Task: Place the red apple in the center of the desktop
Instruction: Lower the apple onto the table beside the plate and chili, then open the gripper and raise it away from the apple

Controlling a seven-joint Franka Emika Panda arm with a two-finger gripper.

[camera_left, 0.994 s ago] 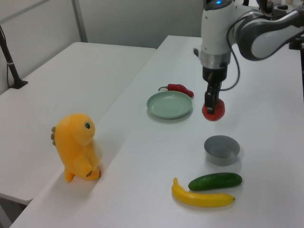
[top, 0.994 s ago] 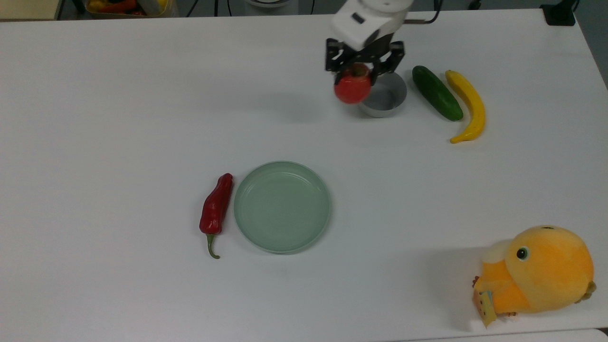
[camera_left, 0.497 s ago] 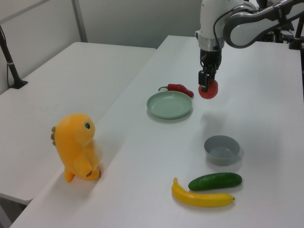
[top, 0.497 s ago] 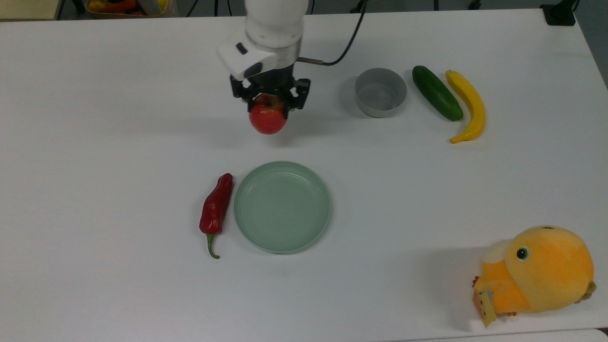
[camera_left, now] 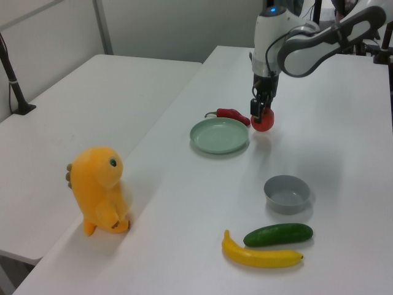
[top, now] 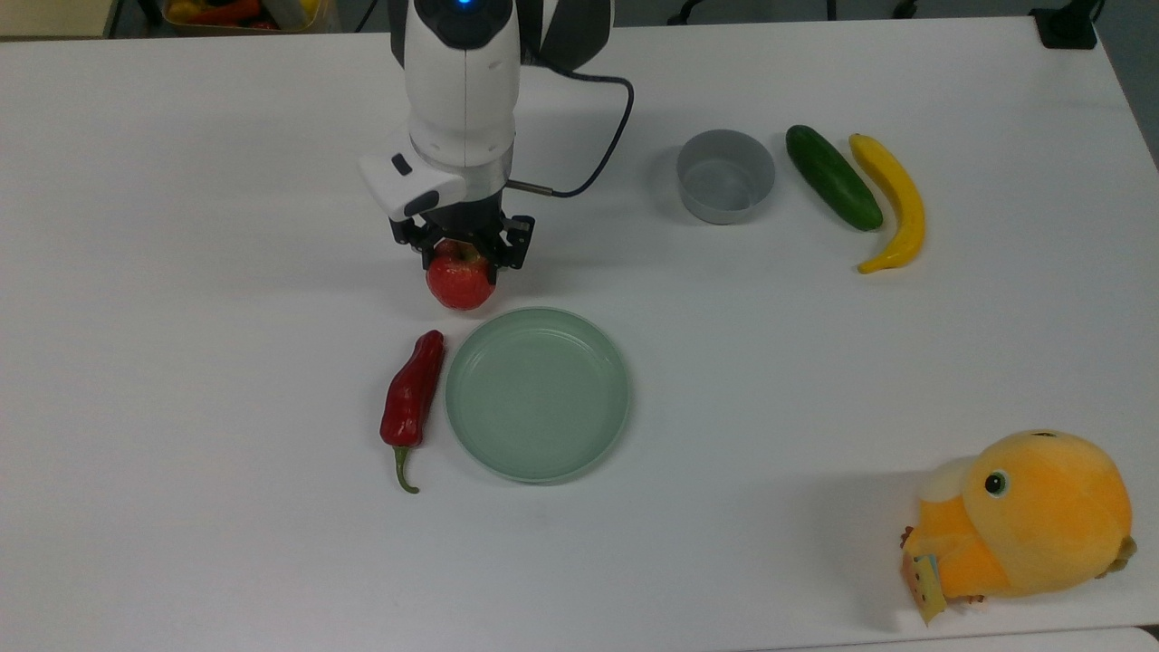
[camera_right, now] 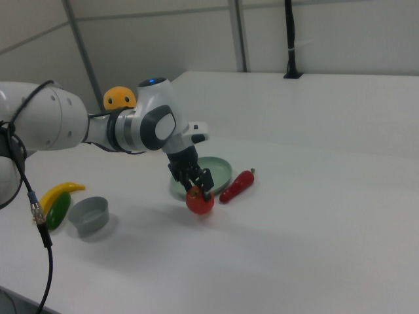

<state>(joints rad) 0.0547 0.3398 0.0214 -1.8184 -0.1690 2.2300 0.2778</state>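
the pale green plate (top: 538, 395) and red chili pepper (top: 412, 396) crowd the desktop (top: 181, 272) centre; the top view's left lies bare.

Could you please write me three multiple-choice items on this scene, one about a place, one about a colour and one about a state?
1. In the top view, where does the chili pepper lie?
A. left of the plate
B. in the bowl
C. beside the banana

2. What colour is the plush toy?
A. blue
B. orange
C. white

3. What is the gripper doing?
A. gaping over the bowl
B. gripping the cucumber
C. gripping the apple

Answers: 1 A, the pepper sits at the plate's left rim; 2 B, its body is orange; 3 C, the fingers clamp the apple.
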